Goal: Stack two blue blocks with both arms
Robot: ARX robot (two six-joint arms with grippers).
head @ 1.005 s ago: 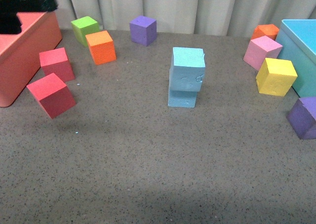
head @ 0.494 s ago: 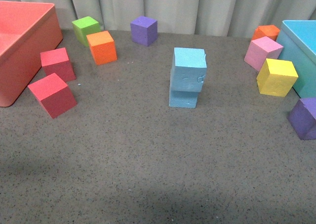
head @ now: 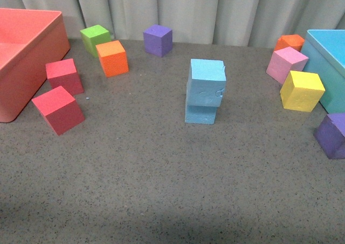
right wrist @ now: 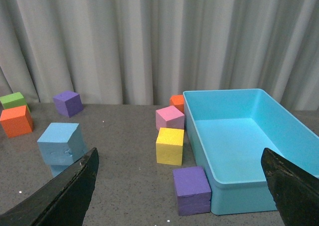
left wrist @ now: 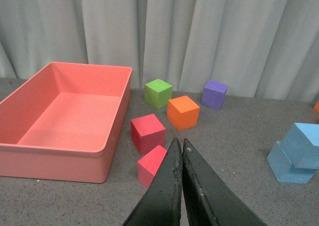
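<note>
1. Upper blue block sits on lower blue block, mid-worktop, twisted and overhanging.
2. Left end effector pinched closed, empty; right end effector spread wide, empty.
3. Risk: any knock could topple the offset stack.

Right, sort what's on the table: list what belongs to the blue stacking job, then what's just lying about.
Job:
- upper blue block, resting on
- lower blue block
- left gripper, shut
- right gripper, open

Lying about:
- two red cubes
- two orange cubes
- green cube
- two purple cubes
- yellow cube
- pink cube
- red bin
- blue bin
</note>
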